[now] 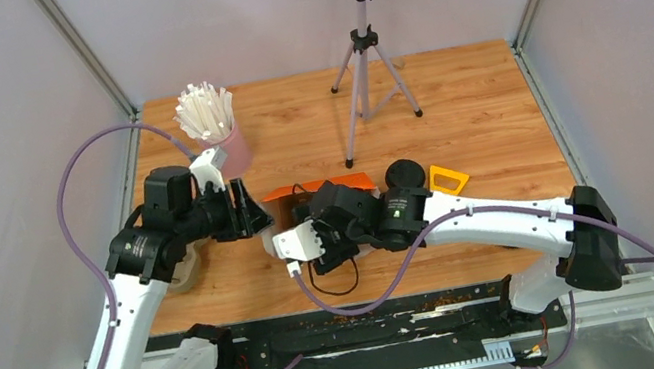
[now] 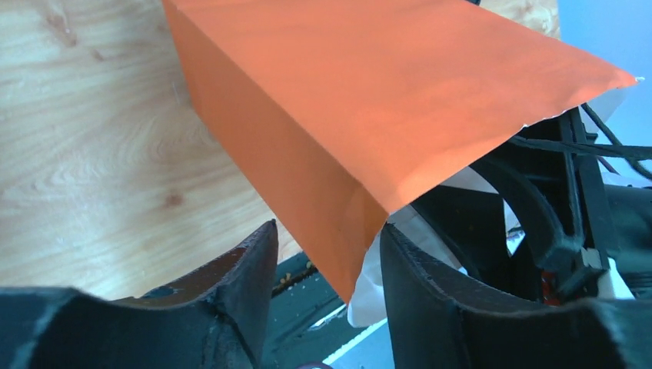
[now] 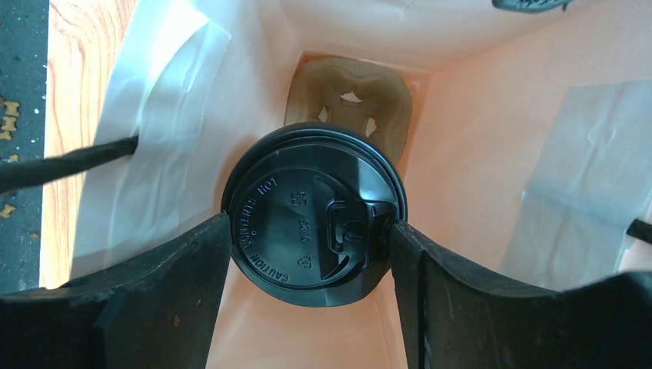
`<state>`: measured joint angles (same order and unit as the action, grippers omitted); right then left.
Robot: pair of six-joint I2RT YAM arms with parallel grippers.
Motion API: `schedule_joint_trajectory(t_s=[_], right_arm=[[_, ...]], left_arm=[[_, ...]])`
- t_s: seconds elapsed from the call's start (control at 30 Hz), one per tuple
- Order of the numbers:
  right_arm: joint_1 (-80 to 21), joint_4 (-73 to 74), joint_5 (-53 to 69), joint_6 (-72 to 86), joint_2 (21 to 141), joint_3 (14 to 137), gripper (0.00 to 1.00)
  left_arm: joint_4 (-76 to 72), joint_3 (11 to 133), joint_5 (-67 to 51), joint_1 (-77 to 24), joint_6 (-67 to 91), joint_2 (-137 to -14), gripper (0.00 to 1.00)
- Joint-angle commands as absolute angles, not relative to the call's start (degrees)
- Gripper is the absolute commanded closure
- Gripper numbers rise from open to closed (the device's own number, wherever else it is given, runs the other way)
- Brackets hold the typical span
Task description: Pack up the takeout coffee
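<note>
The takeout coffee shows in the right wrist view as a black round lid (image 3: 311, 215); the cup body under it is hidden. My right gripper (image 3: 311, 231) is shut on it, with a finger pressed to each side of the lid. It holds the cup inside the orange paper bag (image 3: 477, 154), above the grey-brown pulp cup tray (image 3: 350, 96) on the bag's floor. My left gripper (image 2: 323, 238) is open, with a corner of the bag (image 2: 369, 115) between its fingers. In the top view the bag (image 1: 323, 186) lies mid-table between the two wrists.
A pink cup of white sticks (image 1: 217, 133) stands at the back left. A tripod (image 1: 368, 65) stands at the back centre. A black round object (image 1: 404, 174) and a yellow piece (image 1: 447, 179) lie right of the bag. A black bag handle (image 3: 61, 165) crosses the left of the right wrist view.
</note>
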<state>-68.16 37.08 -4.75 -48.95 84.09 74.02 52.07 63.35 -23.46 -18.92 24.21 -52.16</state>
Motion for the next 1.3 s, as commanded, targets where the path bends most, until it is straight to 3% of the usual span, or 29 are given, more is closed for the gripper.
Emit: schedule_joint_trajectory(t_s=[0.0,0.27,0.5,0.6,0.93,1.27], right_arm=[[-69.64,29.63,-9.11,-46.65,81.93,72.70,0.28],[-71.53,27.58,-12.61,-44.99,83.97,73.16,0.28],[-71.54,23.45,-10.37,-43.07,84.16,71.19,0.28],[-71.60,22.99,-8.45,-43.42,83.70,69.76,0.28],[-71.54,24.67,-11.11,-44.44,86.61,70.52,0.28],[-69.81,19.20,-7.84,-49.05,87.88,67.41,0.28]], left_arm=[[56.65,63.53,-21.56,-18.54,24.50,-49.39,0.39],[58.71,62.22,-23.76,-18.54,20.62,-49.14,0.36],[57.92,61.79,-22.04,-18.54,21.41,-49.41,0.41],[57.92,61.71,-22.01,-18.54,21.26,-49.59,0.49],[56.01,57.25,-24.31,-18.54,22.81,-45.72,0.97],[56.88,57.74,-26.35,-18.56,21.04,-46.45,1.00]])
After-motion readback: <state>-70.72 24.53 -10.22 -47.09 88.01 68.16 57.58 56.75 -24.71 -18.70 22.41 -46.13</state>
